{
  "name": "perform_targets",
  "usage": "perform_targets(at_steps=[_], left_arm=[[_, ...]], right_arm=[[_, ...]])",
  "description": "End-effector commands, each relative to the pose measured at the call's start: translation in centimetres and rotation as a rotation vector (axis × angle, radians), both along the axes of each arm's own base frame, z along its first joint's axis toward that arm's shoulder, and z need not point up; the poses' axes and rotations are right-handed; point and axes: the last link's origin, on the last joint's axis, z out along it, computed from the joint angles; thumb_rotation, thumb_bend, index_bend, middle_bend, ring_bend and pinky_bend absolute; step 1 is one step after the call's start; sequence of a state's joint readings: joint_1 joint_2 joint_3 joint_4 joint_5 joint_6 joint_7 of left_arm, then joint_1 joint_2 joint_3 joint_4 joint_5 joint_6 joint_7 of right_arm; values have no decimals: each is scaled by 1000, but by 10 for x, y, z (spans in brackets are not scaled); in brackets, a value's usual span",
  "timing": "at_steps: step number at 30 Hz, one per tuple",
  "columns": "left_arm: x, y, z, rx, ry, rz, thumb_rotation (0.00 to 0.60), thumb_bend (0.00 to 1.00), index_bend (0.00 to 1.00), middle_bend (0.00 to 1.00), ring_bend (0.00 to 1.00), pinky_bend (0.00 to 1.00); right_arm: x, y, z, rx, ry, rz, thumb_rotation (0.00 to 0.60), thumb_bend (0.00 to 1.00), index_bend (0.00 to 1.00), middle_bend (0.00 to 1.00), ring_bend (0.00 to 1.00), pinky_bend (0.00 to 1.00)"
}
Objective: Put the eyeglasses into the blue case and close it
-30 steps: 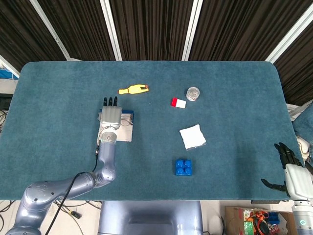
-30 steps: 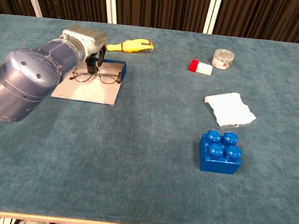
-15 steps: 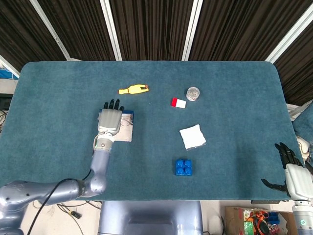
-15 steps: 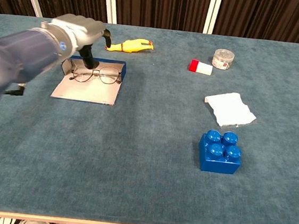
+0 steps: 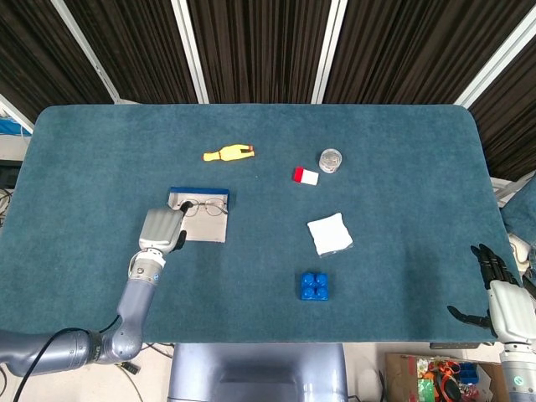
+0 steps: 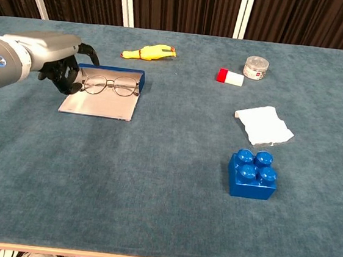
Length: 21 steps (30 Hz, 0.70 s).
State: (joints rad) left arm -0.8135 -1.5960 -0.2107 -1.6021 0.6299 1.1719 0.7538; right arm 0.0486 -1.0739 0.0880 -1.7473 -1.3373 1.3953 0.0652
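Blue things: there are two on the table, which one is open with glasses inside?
The flat blue case beside the left hand, holding the eyeglasses. The blue block is solid and studded.

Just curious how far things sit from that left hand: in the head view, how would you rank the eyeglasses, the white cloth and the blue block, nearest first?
From the left hand:
1. Eyeglasses, right beside it in the open case.
2. Blue block, toward the table's front.
3. White cloth, further right.

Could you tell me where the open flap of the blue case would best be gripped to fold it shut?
Probably the flap's free near edge, approached from the near side by the left hand. The flap lies flat toward the robot, hinged to the blue case, where the eyeglasses sit, so lifting that edge folds it over them.
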Motion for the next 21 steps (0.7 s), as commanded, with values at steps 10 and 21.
perform_targets(at_steps=[10, 21], left_arm=[[-10, 1, -20, -60, -47, 91, 600, 478, 38, 811, 699, 798], [-13, 5, -36, -94, -37, 120, 600, 477, 37, 811, 699, 798]], right_arm=[[-1, 0, 0, 3, 0, -7, 600, 69, 25, 0, 56, 190], [-1, 0, 1, 3, 0, -8, 600, 70, 25, 0, 55, 190]])
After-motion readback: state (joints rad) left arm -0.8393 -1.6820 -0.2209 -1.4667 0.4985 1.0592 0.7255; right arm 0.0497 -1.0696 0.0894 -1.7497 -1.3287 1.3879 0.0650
